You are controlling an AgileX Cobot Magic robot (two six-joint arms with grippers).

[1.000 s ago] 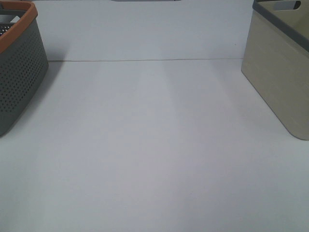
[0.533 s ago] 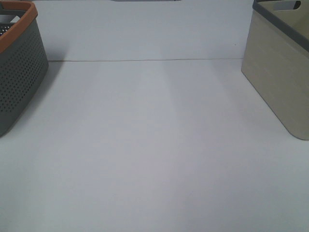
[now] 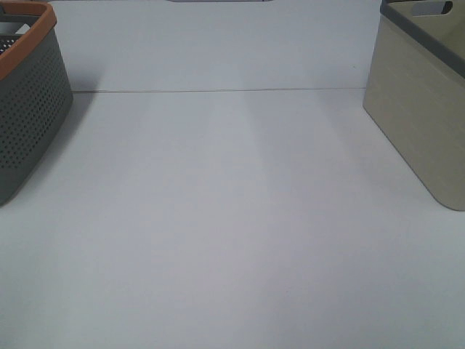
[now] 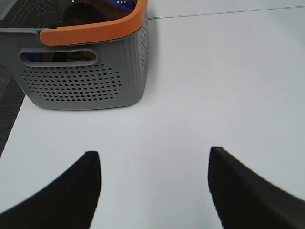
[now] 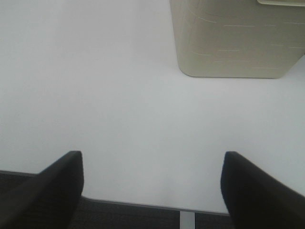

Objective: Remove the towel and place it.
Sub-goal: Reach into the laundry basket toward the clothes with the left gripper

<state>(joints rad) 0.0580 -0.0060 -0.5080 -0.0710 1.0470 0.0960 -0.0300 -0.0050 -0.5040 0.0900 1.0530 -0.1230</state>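
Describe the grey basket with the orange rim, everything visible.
The grey basket looks like plastic, with perforated walls and a thick orange rim. It stands upright on the white table, far left in the high view. A reddish-brown towel lies inside, with something blue.

I see the counter [image 3: 232, 218] as a smooth, matt white surface with barely any sheen. The grey basket [image 4: 86, 81] is moulded plastic with a satin finish, its walls punched with small round holes, and its orange rim [image 4: 95, 31] is smoother and slightly glossier. Inside it, the towel [image 4: 81, 12] reads as soft, dull reddish-brown cloth. The beige bin [image 5: 233, 43] is matt plastic with faint moulded lines, and its grey band [image 3: 425, 33] is also matt. The left pincer [image 4: 153, 152] and right pincer [image 5: 152, 153] are black and matt. I can make out a fine dotted grain on the left one.
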